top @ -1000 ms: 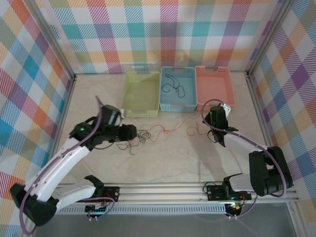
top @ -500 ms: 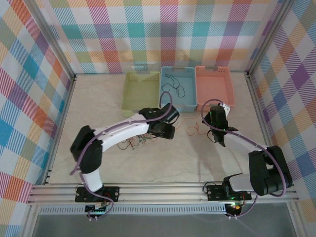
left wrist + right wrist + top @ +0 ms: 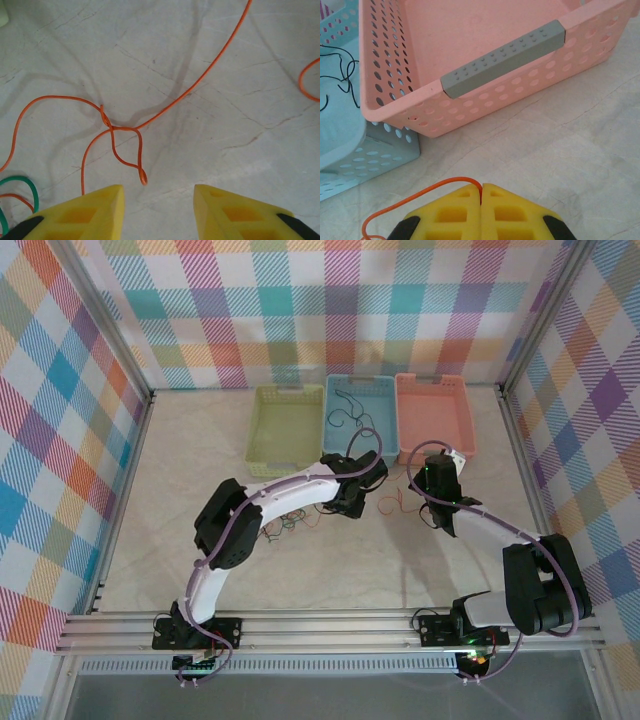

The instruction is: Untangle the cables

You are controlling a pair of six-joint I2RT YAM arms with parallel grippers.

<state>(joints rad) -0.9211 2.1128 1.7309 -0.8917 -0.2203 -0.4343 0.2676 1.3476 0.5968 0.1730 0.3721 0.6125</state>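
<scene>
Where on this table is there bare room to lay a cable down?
Bare: the pale tabletop from the left wall to the light green plastic basket, and the near strip ahead of the metal rail. Crowded: the centre, where tangled thin orange and green cables lie.

**A:** What is the surface?

**B:** A pale table [image 3: 330, 570], marbled with thin dark veins.

**A:** What lies on it?

**B:** Three baskets stand in a close row at the far edge: a green basket [image 3: 285, 430] on the left, a blue basket [image 3: 361, 456] in the middle and a pink basket [image 3: 435, 420] on the right. Nearer, an orange cable [image 3: 170, 102] trails over the middle, twisted on itself into small loops. Left of it lies a tangle [image 3: 285, 520] of green and red cables.
</scene>
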